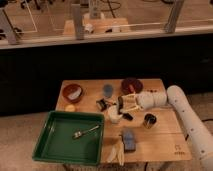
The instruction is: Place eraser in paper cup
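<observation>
Claw hovers over wooden table, seemingly near paper cup.
</observation>
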Robot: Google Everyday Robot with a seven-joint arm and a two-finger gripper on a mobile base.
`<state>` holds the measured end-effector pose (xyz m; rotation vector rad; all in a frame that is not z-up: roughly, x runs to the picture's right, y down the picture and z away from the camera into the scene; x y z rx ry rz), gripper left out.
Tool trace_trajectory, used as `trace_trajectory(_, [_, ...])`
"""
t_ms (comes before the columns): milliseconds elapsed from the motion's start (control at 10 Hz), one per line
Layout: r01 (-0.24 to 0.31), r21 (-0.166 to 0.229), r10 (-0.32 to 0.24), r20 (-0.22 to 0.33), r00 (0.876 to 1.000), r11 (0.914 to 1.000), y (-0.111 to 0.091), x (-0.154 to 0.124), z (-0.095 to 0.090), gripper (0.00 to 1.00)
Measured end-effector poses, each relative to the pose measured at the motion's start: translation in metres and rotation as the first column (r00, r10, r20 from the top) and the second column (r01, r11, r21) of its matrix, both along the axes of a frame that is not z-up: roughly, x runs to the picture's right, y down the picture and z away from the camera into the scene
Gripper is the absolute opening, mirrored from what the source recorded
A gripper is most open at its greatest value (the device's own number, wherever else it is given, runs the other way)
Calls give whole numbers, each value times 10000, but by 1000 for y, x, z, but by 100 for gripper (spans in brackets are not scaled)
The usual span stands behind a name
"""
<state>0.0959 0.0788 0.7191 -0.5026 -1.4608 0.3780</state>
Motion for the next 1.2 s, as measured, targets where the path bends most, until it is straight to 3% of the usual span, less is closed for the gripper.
trace_trajectory(300, [130,-225,-133,-119,9998,9997,7,-5,12,43])
trace_trajectory(700, [66,-131,-68,-195,9998,9999,7,-10,21,79])
trace_trajectory(1000, [-17,-183,15,-87,10000,9998,8,-11,23,80])
trace_trajectory(1200, [-176,-491,174,-42,9998,9986,8,-9,24,80])
